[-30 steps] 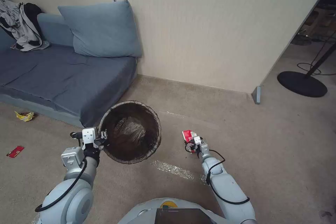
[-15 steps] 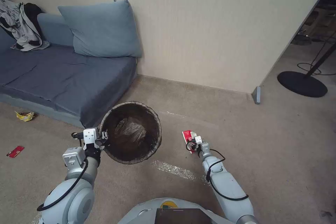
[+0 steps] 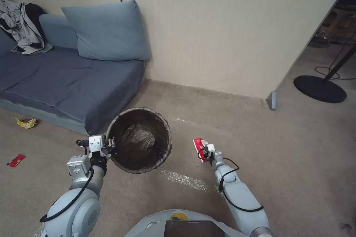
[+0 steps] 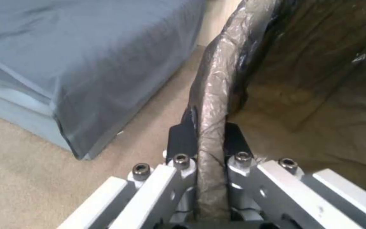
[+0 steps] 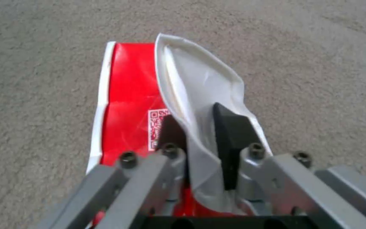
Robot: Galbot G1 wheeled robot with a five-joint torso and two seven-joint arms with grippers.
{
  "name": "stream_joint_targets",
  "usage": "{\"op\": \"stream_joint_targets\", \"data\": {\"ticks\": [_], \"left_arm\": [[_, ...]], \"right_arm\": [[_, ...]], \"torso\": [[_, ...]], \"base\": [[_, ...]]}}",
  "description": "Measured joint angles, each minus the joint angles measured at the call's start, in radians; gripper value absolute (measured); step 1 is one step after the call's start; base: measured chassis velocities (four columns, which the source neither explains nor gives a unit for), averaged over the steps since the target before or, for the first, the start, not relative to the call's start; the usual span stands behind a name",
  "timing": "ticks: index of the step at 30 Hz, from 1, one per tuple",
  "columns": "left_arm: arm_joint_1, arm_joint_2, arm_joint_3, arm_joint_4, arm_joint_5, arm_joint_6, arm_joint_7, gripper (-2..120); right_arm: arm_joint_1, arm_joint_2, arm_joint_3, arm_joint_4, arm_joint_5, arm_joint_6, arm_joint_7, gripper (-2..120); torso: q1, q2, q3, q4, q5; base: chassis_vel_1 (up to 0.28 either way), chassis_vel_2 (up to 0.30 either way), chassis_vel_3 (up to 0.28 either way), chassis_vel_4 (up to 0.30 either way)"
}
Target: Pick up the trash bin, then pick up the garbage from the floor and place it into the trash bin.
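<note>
The right gripper [image 5: 200, 140] pinches the white flap of a red-and-white carton [image 5: 128, 95] low over the carpet [image 3: 259, 137]; the carton's long axis runs away from the wrist. Across to the robot's left, well apart, the left gripper [image 4: 210, 140] is clamped on the bag-lined rim of the trash bin [image 3: 139, 139], its mouth open upward. Bare carpet lies between them. Beyond the bin stands the sofa [image 3: 66, 77].

Head view: high, looking forward and down over both arms at the floor [image 3: 230, 118]. Left wrist view: very close along the left gripper [image 4: 204, 143] at the bin [image 4: 213, 95] rim. Right wrist view: very close along the right gripper [image 5: 200, 133] at the carton [image 5: 128, 105]. The head view shares both.
</note>
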Motion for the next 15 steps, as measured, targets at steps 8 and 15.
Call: {"op": "stream_joint_targets", "data": {"ticks": [8,15], "left_arm": [[-0.001,0.001,0.003,0.003,0.0,0.0,0.005,0],[0.002,0.0,0.004,0.001,0.001,0.0,0.007,0]], "right_arm": [[-0.008,-0.005,0.0,0.015,-0.001,0.004,0.007,0],[-0.029,-0.014,0.004,0.073,-0.008,0.011,0.018,0]], "torso": [[0.0,0.0,0.0,0.0002,0.0003],[0.0,0.0,0.0,0.0001,0.0004]], "base": [[0.0,0.0,0.0,0.0],[0.0,0.0,0.0,0.0]]}}
